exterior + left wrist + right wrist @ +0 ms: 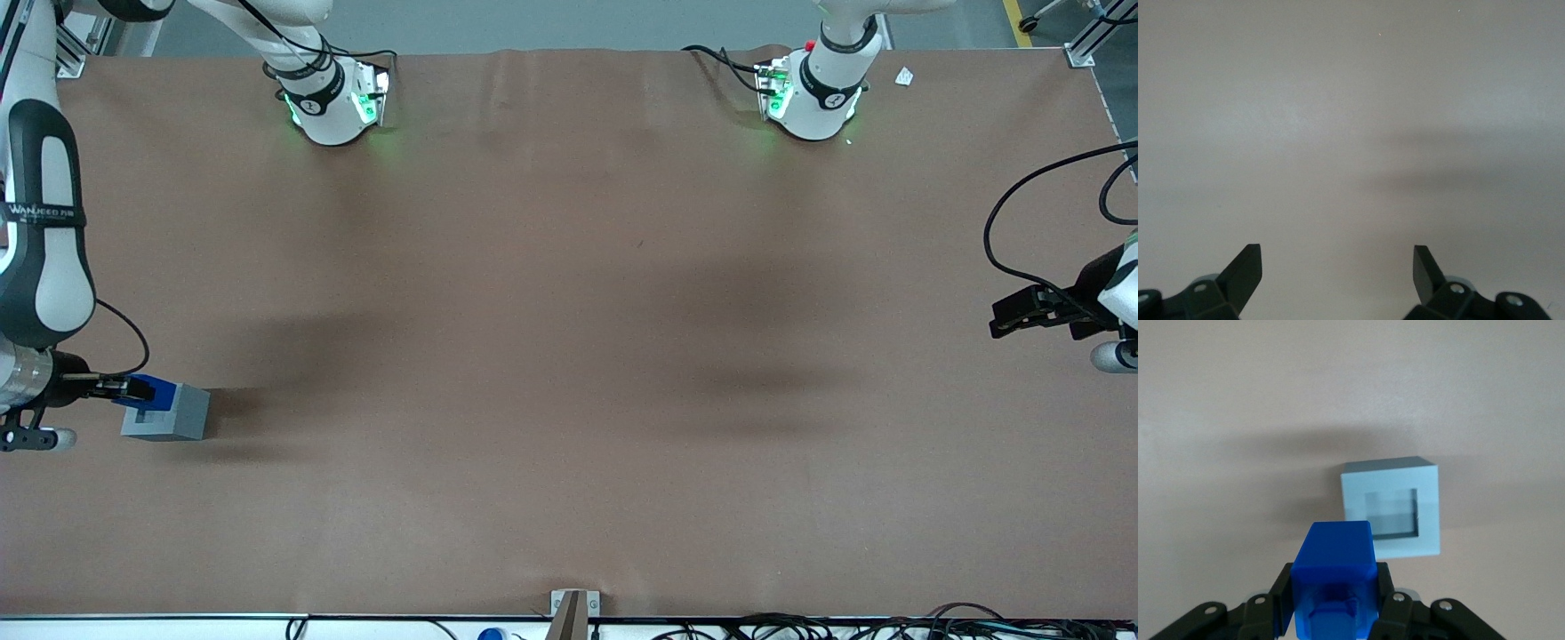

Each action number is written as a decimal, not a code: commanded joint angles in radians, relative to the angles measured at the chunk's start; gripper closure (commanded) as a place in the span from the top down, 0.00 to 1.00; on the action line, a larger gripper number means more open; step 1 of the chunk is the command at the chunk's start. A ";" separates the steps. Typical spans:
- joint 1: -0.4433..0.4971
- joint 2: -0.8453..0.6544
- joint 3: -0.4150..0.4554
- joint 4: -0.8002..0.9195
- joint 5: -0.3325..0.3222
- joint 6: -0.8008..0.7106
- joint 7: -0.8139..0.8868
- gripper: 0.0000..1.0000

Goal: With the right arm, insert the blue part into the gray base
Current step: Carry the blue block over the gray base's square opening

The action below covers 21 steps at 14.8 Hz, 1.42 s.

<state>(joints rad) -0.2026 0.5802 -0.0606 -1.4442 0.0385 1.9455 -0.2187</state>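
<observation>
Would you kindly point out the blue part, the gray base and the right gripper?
blue part [1335, 557], right wrist view, its upper face.
gray base [1390, 513], right wrist view, its recess.
right gripper [124, 388], front view, at its fingertips.

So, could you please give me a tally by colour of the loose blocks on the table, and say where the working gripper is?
Blue: 1, the blue part, clamped in the right arm's gripper just above the gray base.
Gray: 1, the gray base, resting on the table at the working arm's end, recess facing up.
Total: 2
</observation>
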 commanded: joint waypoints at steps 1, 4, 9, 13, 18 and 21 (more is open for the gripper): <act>-0.034 0.058 0.013 0.082 -0.003 -0.023 -0.045 0.00; -0.035 0.061 0.013 0.082 -0.005 -0.020 -0.054 0.00; -0.052 0.079 0.013 0.082 -0.006 -0.002 -0.100 0.00; -0.057 0.090 0.013 0.082 -0.006 0.015 -0.100 0.00; -0.064 0.101 0.013 0.082 -0.006 0.029 -0.099 0.00; -0.064 0.102 0.013 0.082 -0.005 0.032 -0.097 0.00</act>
<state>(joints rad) -0.2505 0.6687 -0.0608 -1.3839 0.0378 1.9739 -0.3062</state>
